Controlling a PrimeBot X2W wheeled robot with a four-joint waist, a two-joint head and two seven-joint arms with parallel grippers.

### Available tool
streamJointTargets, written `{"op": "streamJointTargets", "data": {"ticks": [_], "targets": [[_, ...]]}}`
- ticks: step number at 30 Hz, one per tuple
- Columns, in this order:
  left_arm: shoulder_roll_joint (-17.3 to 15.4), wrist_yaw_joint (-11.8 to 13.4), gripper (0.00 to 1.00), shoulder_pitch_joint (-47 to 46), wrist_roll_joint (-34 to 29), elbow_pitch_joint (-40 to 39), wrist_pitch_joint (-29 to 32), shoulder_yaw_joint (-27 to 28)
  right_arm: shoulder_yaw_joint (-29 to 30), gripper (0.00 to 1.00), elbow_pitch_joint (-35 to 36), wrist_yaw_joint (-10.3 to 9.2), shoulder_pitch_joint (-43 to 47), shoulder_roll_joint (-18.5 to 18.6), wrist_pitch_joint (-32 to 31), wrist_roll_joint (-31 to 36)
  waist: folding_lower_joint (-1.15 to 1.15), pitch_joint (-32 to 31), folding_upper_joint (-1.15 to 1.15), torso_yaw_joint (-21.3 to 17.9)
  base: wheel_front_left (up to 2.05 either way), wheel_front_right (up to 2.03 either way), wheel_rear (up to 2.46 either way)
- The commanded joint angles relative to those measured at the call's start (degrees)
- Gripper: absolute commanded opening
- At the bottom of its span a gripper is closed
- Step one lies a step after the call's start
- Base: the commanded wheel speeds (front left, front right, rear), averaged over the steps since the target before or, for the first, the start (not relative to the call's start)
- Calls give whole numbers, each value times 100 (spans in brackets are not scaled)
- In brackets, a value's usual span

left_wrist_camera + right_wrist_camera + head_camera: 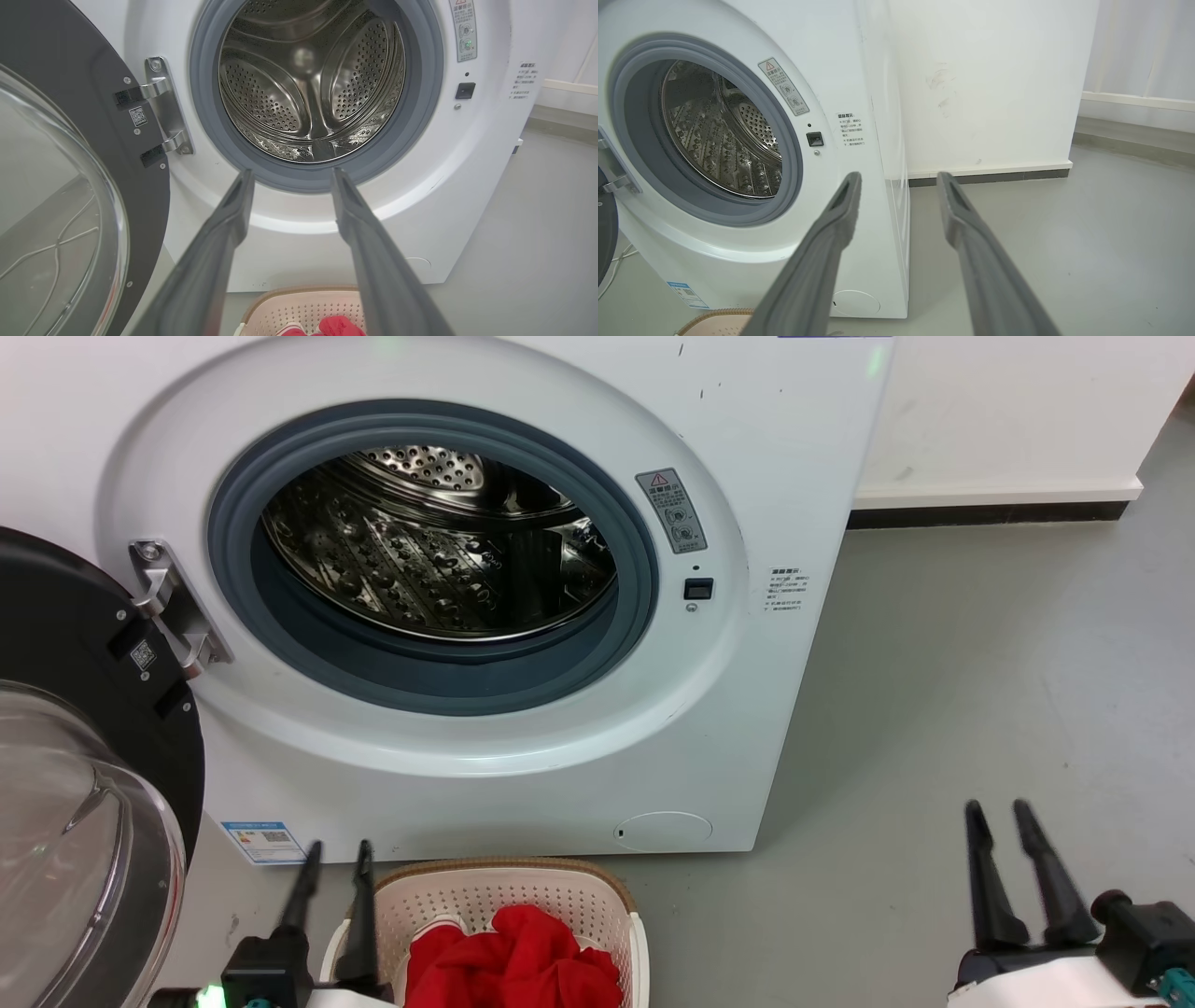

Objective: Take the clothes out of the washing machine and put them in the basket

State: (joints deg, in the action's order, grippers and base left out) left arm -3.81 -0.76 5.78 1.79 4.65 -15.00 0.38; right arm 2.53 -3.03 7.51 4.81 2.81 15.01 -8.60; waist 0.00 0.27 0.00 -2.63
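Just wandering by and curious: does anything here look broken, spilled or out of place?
Nothing serious. The door of the washing machine hangs open, its drum is empty, and the clothes lie in the basket in front. Only faint scuff marks on the white wall beside the machine look untidy.

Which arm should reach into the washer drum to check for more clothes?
Probably left: the left end effector is open and points straight into the drum, while the right end effector sits off past the washing machine's side.
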Motion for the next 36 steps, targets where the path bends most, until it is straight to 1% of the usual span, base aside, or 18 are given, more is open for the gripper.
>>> {"op": "streamJointTargets", "data": {"ticks": [1, 2, 4, 5, 20, 36], "targets": [[11, 0, 0, 9, 1, 55, 18, -3, -1, 0, -52, 0, 25, -3, -3, 0, 0, 0, 0, 0, 0, 0, 0], [11, 0, 0, 9, 1, 55, 18, -3, -1, 0, -52, 0, 25, -3, -3, 0, 0, 0, 0, 0, 0, 0, 0], [25, -20, 0, -56, 257, 174, 115, 52, -15, 0, -105, 0, 29, 1, -54, -260, 0, 0, 0, 5, 0, 0, 0], [25, -20, 0, -56, 257, 174, 115, 52, -15, 0, -105, 0, 29, 1, -54, -260, 0, 0, 0, 5, 0, 0, 0], [37, -152, 0, -277, 2021, 302, 510, 150, -39, 0, -305, -1, -219, 94, -389, -1980, 0, -1, 0, 36, 0, 0, 0], [49, -271, 0, -492, 3588, 433, 871, 251, -32, 0, -474, -1, -421, 146, -708, -3480, 0, -2, 0, 70, 0, 0, 0]]}}
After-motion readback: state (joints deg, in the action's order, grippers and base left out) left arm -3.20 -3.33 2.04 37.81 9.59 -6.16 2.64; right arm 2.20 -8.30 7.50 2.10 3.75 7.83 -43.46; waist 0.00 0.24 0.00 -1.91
